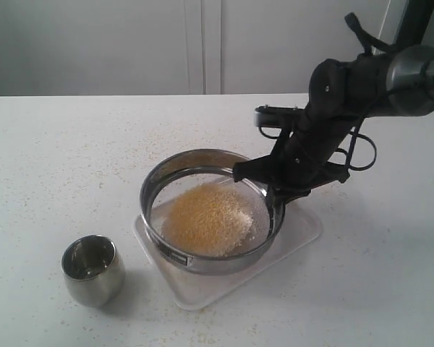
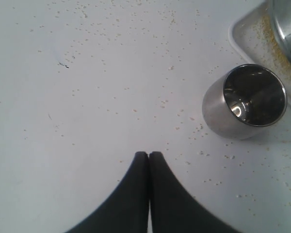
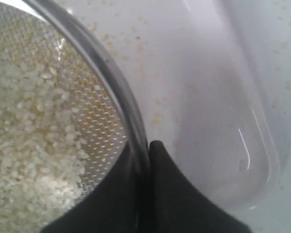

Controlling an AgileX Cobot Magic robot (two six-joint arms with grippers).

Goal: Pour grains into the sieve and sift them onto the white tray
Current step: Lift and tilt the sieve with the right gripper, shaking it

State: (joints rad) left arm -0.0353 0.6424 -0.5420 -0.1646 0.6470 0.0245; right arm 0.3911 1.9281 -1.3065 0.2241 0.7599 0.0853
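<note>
Left gripper (image 2: pixel 149 154) pressed closed; right arm reaches down, its gripper (image 3: pixel 148 144) apparently pinching sieve (image 1: pixel 217 264) rim.

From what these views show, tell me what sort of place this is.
Probably a robot test bench, not a real kitchen: a bare white table, plain pale panels behind it, and a robot arm at a sieve and white tray, with a steel cup nearby.

Open table (image 1: pixel 72 144) around the steel cup (image 1: pixel 93 270); sieve (image 1: pixel 211 263) and right arm (image 1: pixel 325 123) over white tray (image 1: pixel 202 295).
</note>
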